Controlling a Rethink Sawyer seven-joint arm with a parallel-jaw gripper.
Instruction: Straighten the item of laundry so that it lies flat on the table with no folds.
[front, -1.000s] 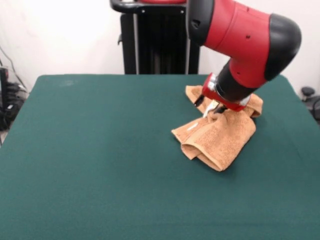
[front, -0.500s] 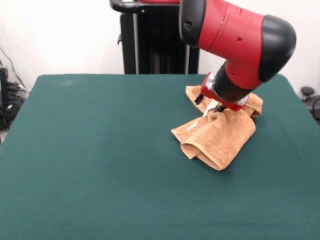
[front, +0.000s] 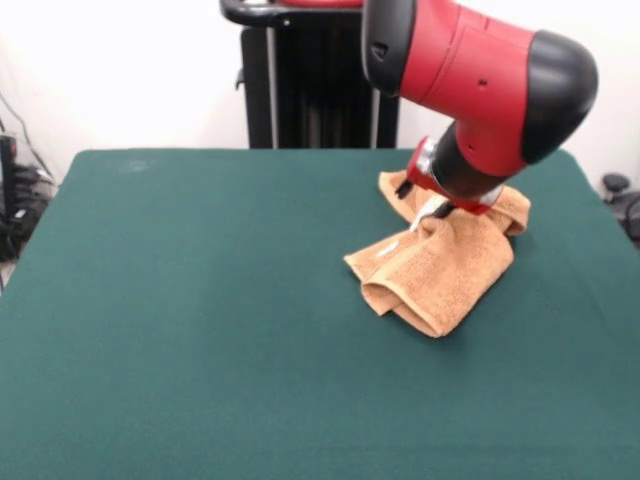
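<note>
Towel (front: 438, 275), orange-tan and rumpled, lies in folds on the right half of the green table (front: 200, 330), its doubled-over lower end toward the near side. Gripper (front: 425, 207) is down on the towel's upper middle; its jaws are wide apart.

towel (front: 440, 270): on the table (front: 200, 330), right of the frame's centre
gripper (front: 424, 208): at the towel's upper part, arm above it
</note>
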